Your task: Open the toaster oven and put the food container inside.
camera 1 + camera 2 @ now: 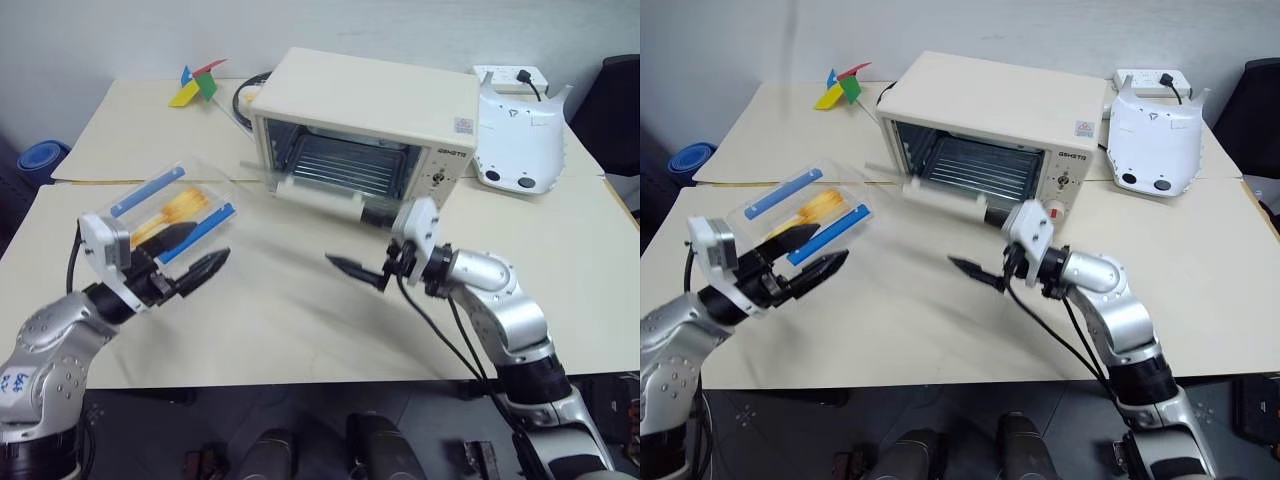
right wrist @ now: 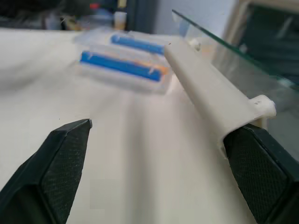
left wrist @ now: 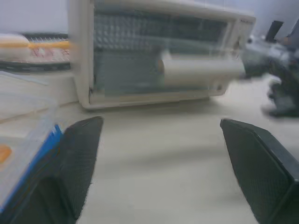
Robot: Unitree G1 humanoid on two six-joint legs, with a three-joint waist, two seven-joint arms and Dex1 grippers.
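Left eye view: the toaster oven (image 1: 365,125) stands with its glass door (image 1: 320,190) dropped open.
Food container (image 1: 175,212): well to the left of the oven, lying on the table (image 1: 300,320), not held by the left gripper (image 1: 190,258), whose fingers stand apart above the table.
Right gripper (image 1: 365,272): one finger hooked in the right end of the door handle, fingers spread, empty.
Risk: once the container is carried, a quick swing toward the oven could slide it off.
Second risk: its edge could catch the door or the wire rack (image 1: 340,165).

Counted on the table (image 1: 300,330): one toaster oven (image 1: 370,130), one food container (image 1: 175,210) with two blue clips, one white curved device (image 1: 520,140), two grippers.
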